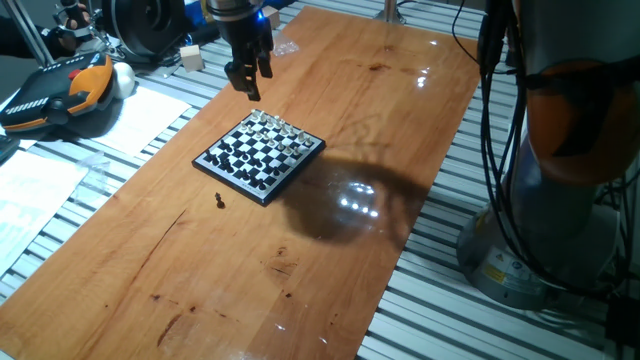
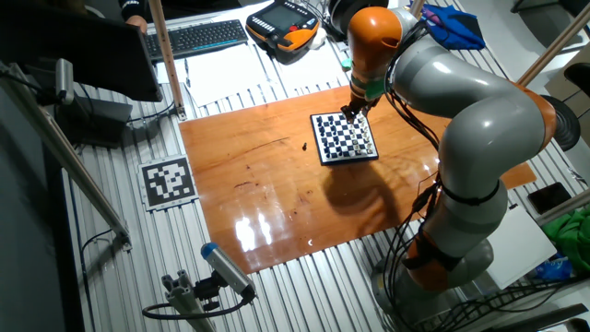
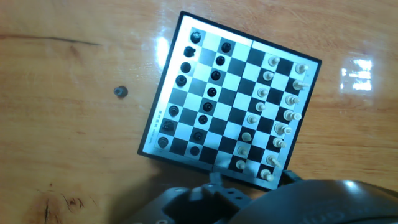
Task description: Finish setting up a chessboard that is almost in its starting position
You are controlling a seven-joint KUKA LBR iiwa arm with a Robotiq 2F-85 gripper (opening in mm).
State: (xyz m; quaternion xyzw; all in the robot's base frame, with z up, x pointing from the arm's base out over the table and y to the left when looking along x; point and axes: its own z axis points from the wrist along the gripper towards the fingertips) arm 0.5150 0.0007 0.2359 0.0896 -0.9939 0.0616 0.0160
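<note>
The small chessboard [image 1: 262,156] lies on the wooden table with black pieces on one side and silvery-white pieces on the other. It also shows in the other fixed view [image 2: 344,138] and fills the hand view [image 3: 231,99]. One black piece [image 1: 219,201] stands on the bare wood off the board, beside its black side [image 3: 120,92] [image 2: 304,145]. My gripper [image 1: 247,88] hangs above the table just beyond the board's white-side corner. I see nothing held in it. Its finger gap is not clear in any view.
The table's left edge [image 1: 110,185] borders a slatted metal bench with white papers [image 1: 40,180] and an orange-black pendant [image 1: 60,95]. The arm's grey base [image 1: 560,200] and cables stand right of the table. A keyboard [image 2: 198,37] lies behind.
</note>
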